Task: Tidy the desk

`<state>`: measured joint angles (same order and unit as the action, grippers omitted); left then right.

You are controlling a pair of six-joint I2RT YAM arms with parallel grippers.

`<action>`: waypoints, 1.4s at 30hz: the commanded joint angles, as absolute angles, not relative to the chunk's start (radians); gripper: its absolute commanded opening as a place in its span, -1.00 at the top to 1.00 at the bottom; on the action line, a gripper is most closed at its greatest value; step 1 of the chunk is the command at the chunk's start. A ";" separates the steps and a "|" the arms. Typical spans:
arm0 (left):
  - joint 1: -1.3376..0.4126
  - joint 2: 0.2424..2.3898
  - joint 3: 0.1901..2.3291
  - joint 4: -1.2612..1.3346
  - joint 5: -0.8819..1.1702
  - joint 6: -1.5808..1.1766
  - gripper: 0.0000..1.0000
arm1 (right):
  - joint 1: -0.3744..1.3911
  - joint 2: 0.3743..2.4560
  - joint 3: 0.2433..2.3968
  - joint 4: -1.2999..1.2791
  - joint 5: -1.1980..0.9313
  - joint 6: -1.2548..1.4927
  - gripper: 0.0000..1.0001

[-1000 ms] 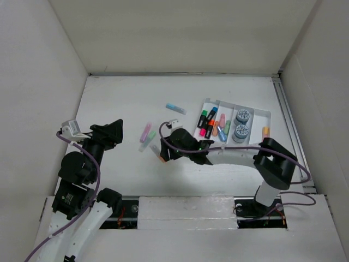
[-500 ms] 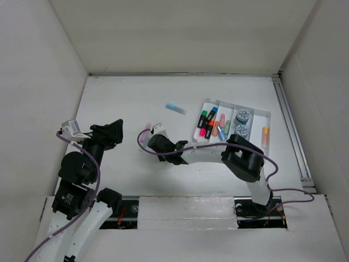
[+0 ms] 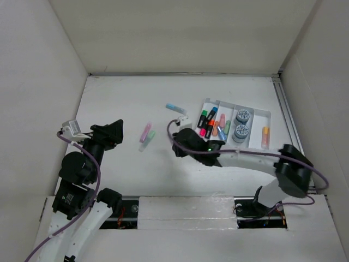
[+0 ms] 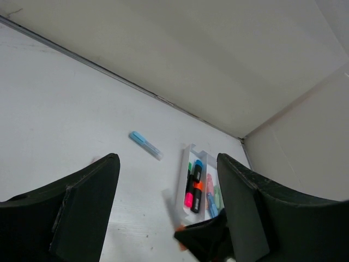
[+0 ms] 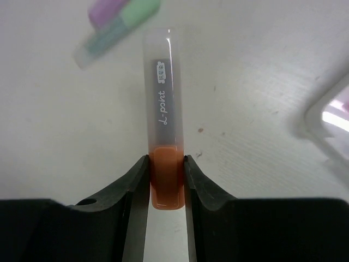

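One orange pen (image 5: 163,109) is now sitting tight in the right gripper (image 5: 165,159), which is moving back from the left side toward the tray (image 3: 262,113) by the right edge of the surface (image 3: 120,98). That pen is nearly tidied. A pink pen (image 3: 145,131), a green pen (image 3: 151,135) and a blue pen (image 3: 175,108) are lying loose near the middle. The left gripper (image 3: 112,131) is waiting wide open by the left edge.

A white back panel (image 3: 180,33), left panel (image 3: 32,82) and right panel (image 3: 322,87) stand around; the light seems soft and even. A grey rail (image 3: 288,125) lies beside the right panel.
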<state>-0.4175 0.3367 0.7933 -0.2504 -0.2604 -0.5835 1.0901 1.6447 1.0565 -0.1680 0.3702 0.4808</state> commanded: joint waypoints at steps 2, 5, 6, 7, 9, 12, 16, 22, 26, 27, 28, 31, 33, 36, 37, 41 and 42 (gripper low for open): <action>-0.420 0.330 0.788 -0.199 -0.245 -0.569 -0.35 | 0.913 1.330 0.912 0.098 0.373 0.622 1.00; -0.420 0.330 0.788 -0.196 -0.242 -0.569 -0.35 | 0.739 1.116 0.761 0.205 0.371 0.737 0.93; -0.420 0.333 0.788 -0.196 -0.242 -0.568 -0.35 | 0.688 1.065 0.726 0.227 0.344 0.767 0.92; -0.420 0.333 0.788 -0.196 -0.244 -0.569 -0.35 | 0.637 1.018 0.666 0.244 0.342 0.797 0.89; -0.420 0.334 0.788 -0.196 -0.242 -0.569 -0.35 | 0.481 0.896 0.617 0.249 0.318 0.870 0.84; -0.420 0.341 0.788 -0.193 -0.238 -0.569 -0.35 | 0.318 0.815 0.560 0.227 0.246 0.920 0.84; -0.420 0.347 0.790 -0.193 -0.242 -0.569 -0.35 | 0.012 0.882 0.538 0.178 0.079 0.928 0.85; -0.420 0.348 0.787 -0.193 -0.239 -0.568 -0.35 | -0.262 1.029 0.480 0.262 -0.288 0.953 0.90; -0.420 0.350 0.787 -0.190 -0.236 -0.568 -0.35 | -0.388 1.100 0.446 0.340 -0.432 0.994 0.87; -0.420 0.347 0.787 -0.190 -0.236 -0.568 -0.35 | -0.399 1.120 0.442 0.366 -0.478 1.003 0.85; -0.420 0.348 0.787 -0.190 -0.236 -0.568 -0.35 | -0.408 1.140 0.442 0.383 -0.501 1.008 0.83; -0.420 0.344 0.787 -0.193 -0.239 -0.566 -0.36 | -0.432 1.219 0.433 0.443 -0.549 1.037 0.70; -0.420 0.344 0.787 -0.192 -0.239 -0.566 -0.36 | -0.442 1.256 0.428 0.468 -0.566 1.049 0.54; -0.420 0.342 0.787 -0.192 -0.238 -0.566 -0.36 | -0.453 1.249 0.414 0.474 -0.546 1.054 0.31; -0.420 0.342 0.785 -0.192 -0.238 -0.568 -0.36 | -0.453 1.238 0.410 0.472 -0.540 1.054 0.26; -0.420 0.342 0.787 -0.193 -0.236 -0.566 -0.36 | -0.462 1.151 0.402 0.408 -0.460 1.035 0.03; -0.420 0.342 0.787 -0.193 -0.238 -0.565 -0.36 | -0.462 1.135 0.402 0.391 -0.434 1.034 -0.01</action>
